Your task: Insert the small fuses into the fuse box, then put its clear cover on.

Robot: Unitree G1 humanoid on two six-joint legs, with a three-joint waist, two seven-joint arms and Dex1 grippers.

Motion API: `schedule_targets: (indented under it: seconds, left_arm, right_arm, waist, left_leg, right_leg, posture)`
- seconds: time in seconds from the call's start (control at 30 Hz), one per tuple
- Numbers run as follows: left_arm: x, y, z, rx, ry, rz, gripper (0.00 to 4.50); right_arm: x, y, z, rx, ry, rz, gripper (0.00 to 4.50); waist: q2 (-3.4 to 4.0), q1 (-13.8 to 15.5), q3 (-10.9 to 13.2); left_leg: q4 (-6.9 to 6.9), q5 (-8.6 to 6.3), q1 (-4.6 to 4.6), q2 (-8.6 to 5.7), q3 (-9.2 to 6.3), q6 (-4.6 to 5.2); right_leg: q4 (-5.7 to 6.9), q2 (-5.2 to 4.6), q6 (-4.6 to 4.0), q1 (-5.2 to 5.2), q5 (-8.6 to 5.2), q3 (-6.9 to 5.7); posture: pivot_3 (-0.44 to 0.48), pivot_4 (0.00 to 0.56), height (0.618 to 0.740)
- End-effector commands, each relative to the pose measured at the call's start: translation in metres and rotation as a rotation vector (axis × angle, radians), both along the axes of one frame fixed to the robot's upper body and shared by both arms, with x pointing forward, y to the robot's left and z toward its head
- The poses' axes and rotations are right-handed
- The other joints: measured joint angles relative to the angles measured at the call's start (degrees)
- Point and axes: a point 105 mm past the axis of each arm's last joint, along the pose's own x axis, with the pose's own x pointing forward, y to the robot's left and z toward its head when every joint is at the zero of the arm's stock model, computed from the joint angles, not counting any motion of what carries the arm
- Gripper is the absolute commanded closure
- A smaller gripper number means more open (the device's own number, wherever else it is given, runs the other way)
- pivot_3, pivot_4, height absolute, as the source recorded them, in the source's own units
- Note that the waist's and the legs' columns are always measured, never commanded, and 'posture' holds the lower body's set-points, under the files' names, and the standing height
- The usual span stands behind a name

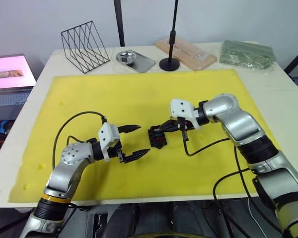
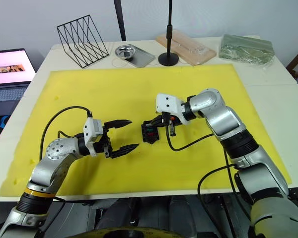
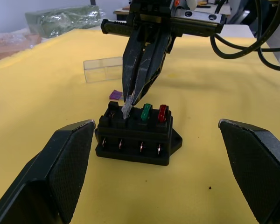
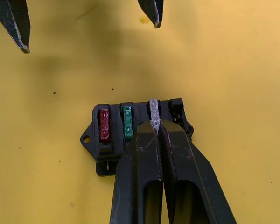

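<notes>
The black fuse box [image 3: 135, 137] lies on the yellow mat [image 1: 139, 94] between my two grippers. A green fuse [image 3: 146, 112] and a red fuse [image 3: 162, 113] stand in its slots. My right gripper [image 4: 155, 125] is shut on the greyish clear fuse [image 4: 153, 109], whose lower end meets the slot beside the green one, slightly tilted. A purple fuse [image 3: 115, 94] lies on the mat just behind the box, and the clear cover [image 3: 102, 69] rests farther back. My left gripper [image 1: 143, 140] is open, level with the box on its left side, touching nothing.
Along the table's back edge stand a black wire rack [image 1: 84, 45], a metal tray [image 1: 134, 59] with a small bowl, a black stand base [image 1: 169, 63], a wooden board in clear packaging [image 1: 186, 52] and a green bag [image 1: 247, 53]. A laptop [image 1: 10, 74] sits far left.
</notes>
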Motion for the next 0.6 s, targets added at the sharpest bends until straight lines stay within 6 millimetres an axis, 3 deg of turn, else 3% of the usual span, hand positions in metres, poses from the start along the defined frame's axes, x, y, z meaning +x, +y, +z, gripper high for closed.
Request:
schedule_targets:
  seconds: [0.03, 0.6]
  left_arm:
    - [-0.0001, 0.0003, 0.0082, -0.006, -0.04, -0.002, 0.0]
    - [-0.0001, 0.0018, 0.0079, -0.001, -0.037, 0.002, 0.0]
  right_arm:
    - [0.0018, 0.0027, 0.0171, 0.02, -0.037, 0.017, 4.47]
    - [0.003, 0.0055, 0.0158, 0.016, -0.026, 0.037, 4.47]
  waist:
    - [0.0, 0.0, 0.0]
    - [0.0, -0.01, 0.0]
  left_leg:
    - [0.0, 0.0, 0.0, 0.0, 0.0, 0.0]
    - [0.0, 0.01, 0.0, 0.0, 0.0, -0.01]
  right_leg:
    - [0.0, 0.0, 0.0, 0.0, 0.0, 0.0]
    - [0.0, 0.0, 0.0, 0.0, 0.0, 0.0]
  posture:
    - [0.0, 0.15, 0.74]
    - [0.0, 0.15, 0.74]
